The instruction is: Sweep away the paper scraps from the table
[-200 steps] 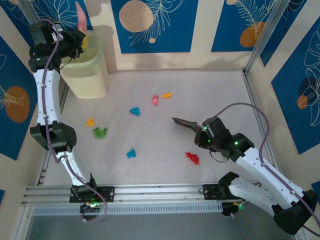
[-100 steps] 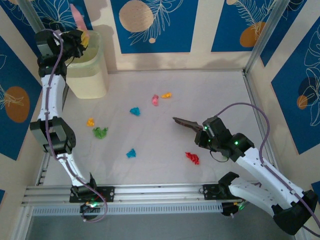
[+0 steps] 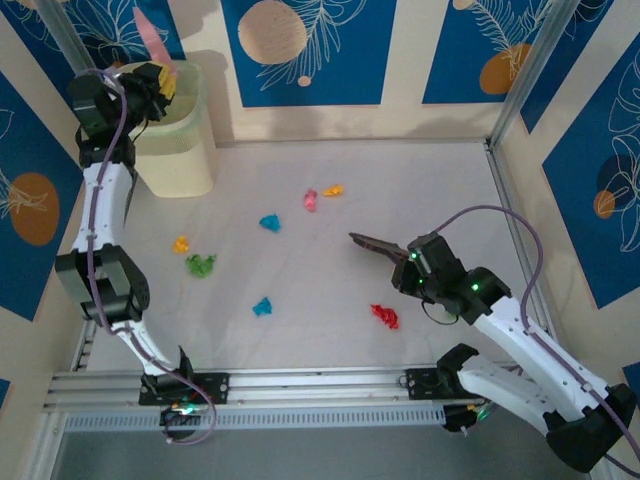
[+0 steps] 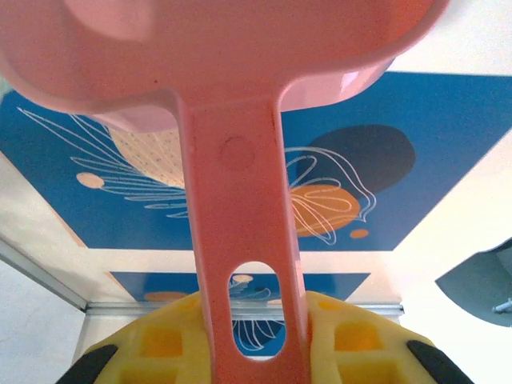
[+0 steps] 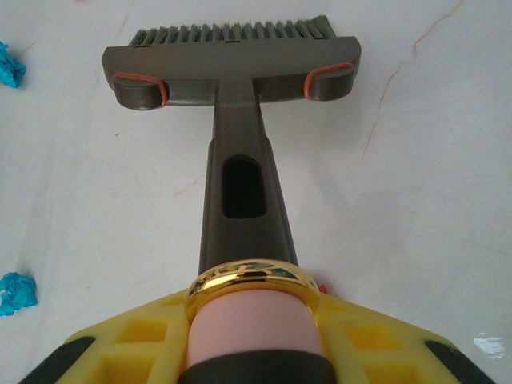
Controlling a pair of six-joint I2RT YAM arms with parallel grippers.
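Beige wall panels (image 3: 400,120) printed with deep blue blocks, white leaf outlines and orange discs enclose a smooth, pale pinkish-white surface (image 3: 330,270). A ribbed aluminium rail (image 3: 320,385) runs along its near edge.

Seven small crumpled paper scraps (image 3: 270,222) lie loose on the surface. Two orange, two cyan, one pink and one green are spread across the left and middle. A red scrap (image 3: 384,316) sits just beside the right arm's wrist, on the near side.

In the far left corner stands a pale yellow-green plastic bin (image 3: 185,150) with rounded corners. The left end effector (image 3: 160,82) hangs above the bin's rim. Its yellow fingers (image 4: 160,344), moulded with square recesses, are clenched on the flat, slotted handle of a glossy pink plastic dustpan (image 4: 240,160). The scoop points up toward the wall.

The right end effector (image 3: 408,265) is low over the middle-right of the surface, clamped around the handle of a dark grey-brown brush (image 5: 236,104). The brush has a wide flat head with short stiff bristles, an orange loop at each end and a rectangular slot in its neck. A gold ring (image 5: 252,280) marks where the neck meets a pinkish grip. The head lies apart from every scrap.
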